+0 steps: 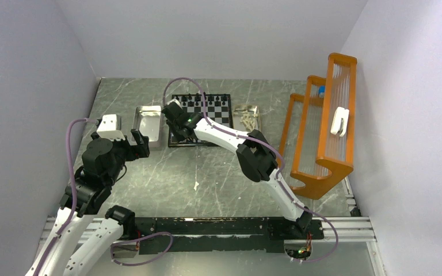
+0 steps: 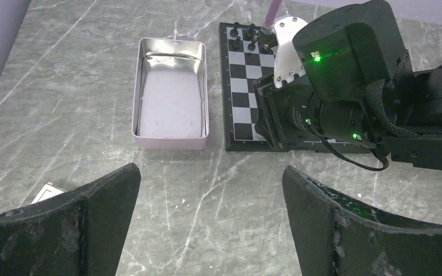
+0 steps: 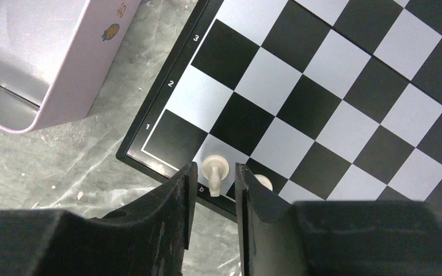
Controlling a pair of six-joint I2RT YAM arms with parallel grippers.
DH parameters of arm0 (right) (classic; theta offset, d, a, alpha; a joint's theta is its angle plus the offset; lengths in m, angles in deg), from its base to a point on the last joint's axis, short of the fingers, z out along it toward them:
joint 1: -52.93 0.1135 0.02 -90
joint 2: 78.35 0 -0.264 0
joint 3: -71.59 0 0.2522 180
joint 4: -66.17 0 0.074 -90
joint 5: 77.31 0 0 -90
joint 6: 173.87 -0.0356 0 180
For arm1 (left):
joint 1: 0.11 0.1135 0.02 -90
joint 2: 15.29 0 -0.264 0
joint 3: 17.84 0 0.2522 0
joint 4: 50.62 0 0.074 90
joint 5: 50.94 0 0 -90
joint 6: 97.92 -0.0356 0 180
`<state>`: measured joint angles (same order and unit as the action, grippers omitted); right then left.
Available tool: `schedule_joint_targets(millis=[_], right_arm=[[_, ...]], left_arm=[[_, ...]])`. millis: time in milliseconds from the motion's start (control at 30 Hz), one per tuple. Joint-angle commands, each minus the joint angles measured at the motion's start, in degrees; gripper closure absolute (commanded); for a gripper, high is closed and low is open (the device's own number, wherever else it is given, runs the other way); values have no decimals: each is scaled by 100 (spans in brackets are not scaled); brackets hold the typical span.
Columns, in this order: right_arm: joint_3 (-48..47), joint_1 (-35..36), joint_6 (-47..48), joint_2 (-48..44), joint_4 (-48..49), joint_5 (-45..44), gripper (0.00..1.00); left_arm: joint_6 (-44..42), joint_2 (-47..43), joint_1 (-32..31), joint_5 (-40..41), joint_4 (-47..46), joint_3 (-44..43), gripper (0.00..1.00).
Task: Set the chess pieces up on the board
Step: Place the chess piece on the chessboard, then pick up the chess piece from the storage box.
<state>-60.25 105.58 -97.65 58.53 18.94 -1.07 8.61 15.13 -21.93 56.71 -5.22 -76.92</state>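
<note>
Right wrist view: a cream chess piece (image 3: 214, 171) stands on row 1 of the board (image 3: 322, 63), between the right gripper (image 3: 214, 192)'s barely parted jaws, with slim gaps and nothing gripped. A second cream piece (image 3: 263, 183) sits just beside 1 finger, so a crooked withdrawal could topple either. The left gripper (image 2: 210, 178) hangs wide open, empty.

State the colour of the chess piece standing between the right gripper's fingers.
The chess piece is cream-white; the right wrist view shows it best.
</note>
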Motion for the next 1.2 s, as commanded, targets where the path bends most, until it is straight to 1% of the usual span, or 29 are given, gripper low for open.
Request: schedule_joint_targets(millis=[0,200,333,567,700,800,900,1000,1067,1167], right_arm=[[-162,-26,22,-109,38,-80,63],[23,-26,87,-293,261,-144,55],[106,-34,83,-480,282,-275,50],[694,-122,123,-1203,670,-309,49],[1016,-261,154,-1603,726,-476,49],[1401,-462,215,-1981,781,-393,49],[2001,-742,243,-2431,896,-503,52],[2540,-1138,265,-2777,1022,-537,57],[2850,-1397,327,-2949,1102,-593,59],[3158,-1746,462,-3098,1162,-752,64]], left_arm=[[19,-35,91,-81,-52,-82,2],[17,-42,91,-91,-53,-73,2],[16,-37,97,-104,-57,-73,2],[-9,-33,99,-201,-100,-47,2],[-30,-13,99,-288,-139,-21,2],[-64,12,101,-423,-182,-4,2],[-103,75,99,-605,-234,23,2],[-115,113,99,-669,-263,32,2],[-127,106,99,-689,-280,40,2],[-133,101,99,-696,-291,51,2]])
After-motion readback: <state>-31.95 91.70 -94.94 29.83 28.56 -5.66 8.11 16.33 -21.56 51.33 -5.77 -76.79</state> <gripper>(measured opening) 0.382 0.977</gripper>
